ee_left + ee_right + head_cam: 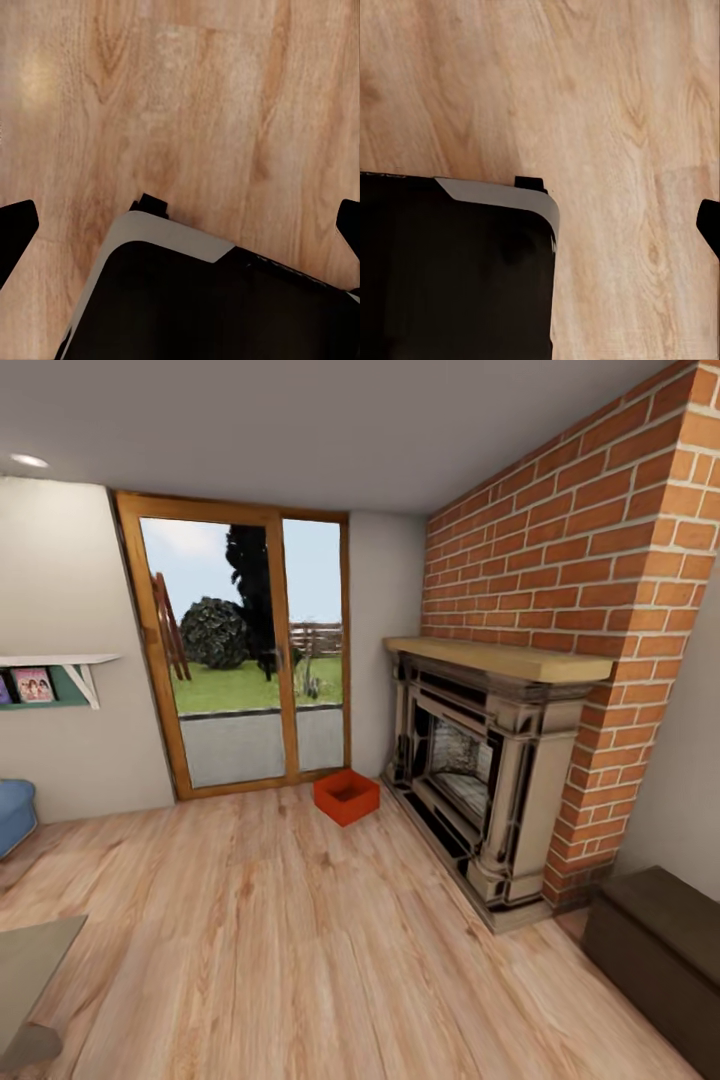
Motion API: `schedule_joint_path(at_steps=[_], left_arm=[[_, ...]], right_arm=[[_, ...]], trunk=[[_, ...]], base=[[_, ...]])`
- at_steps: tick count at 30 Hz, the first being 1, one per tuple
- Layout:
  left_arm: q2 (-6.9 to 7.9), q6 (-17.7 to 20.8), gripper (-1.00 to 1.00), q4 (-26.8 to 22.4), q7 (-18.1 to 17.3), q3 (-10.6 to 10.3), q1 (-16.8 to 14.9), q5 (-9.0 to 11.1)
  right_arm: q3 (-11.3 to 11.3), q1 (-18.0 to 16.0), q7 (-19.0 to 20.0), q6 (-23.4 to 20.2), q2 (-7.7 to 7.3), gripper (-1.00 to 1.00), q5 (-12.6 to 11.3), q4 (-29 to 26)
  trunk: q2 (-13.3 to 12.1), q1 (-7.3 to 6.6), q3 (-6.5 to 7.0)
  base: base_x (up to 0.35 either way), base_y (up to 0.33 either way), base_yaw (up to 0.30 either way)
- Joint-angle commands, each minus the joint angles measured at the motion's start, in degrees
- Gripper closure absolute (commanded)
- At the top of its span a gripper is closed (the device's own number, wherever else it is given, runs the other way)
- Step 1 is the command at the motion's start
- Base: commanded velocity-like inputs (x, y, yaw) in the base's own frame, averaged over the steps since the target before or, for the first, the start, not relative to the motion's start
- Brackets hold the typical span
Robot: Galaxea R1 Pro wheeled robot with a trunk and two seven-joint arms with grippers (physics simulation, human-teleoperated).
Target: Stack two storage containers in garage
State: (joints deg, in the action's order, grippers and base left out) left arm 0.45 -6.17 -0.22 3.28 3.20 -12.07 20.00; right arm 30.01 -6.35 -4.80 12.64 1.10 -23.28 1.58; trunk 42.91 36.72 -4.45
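I am in the living room, on light wood planks [300,940]. One orange-red storage container [346,796] sits open-topped on the planks at the far side, between the wood-framed glass door [250,660] and the dark fireplace [480,780]. In the left wrist view my left gripper [180,225] hangs open over the planks, with dark fingertips [16,225] at both edges and nothing between them. In the right wrist view my right gripper [540,225] shows one fingertip [709,223] far out at the edge and holds nothing. The garage is out of view.
A red brick chimney [600,560] rises over the fireplace. A dark brown chest [660,950] stands at the near right. A blue seat [15,815], a wall shelf [55,675] and a table corner [30,980] are at the left. My dark base [210,300] lies below both grippers.
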Motion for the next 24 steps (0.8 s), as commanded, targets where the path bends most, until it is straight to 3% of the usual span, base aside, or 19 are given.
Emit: schedule_joint_path(at_steps=[1, 24], left_arm=[[-0.01, -0.16, -1.00, 0.04, 0.06, 0.30, -0.06, -0.05], [-0.01, -0.14, -1.00, 0.05, 0.06, 0.31, -0.06, -0.05]], right_arm=[[0.48, -0.07, -0.10, 0.30, 0.04, -1.00, -0.44, 0.15], [0.97, -0.07, -0.12, 0.25, -0.04, -1.00, -0.33, 0.14]], trunk=[[0.07, 0.05, -0.09], [0.07, 0.05, -0.09]], base=[[0.323, 0.000, 0.268], [0.323, 0.000, 0.269]])
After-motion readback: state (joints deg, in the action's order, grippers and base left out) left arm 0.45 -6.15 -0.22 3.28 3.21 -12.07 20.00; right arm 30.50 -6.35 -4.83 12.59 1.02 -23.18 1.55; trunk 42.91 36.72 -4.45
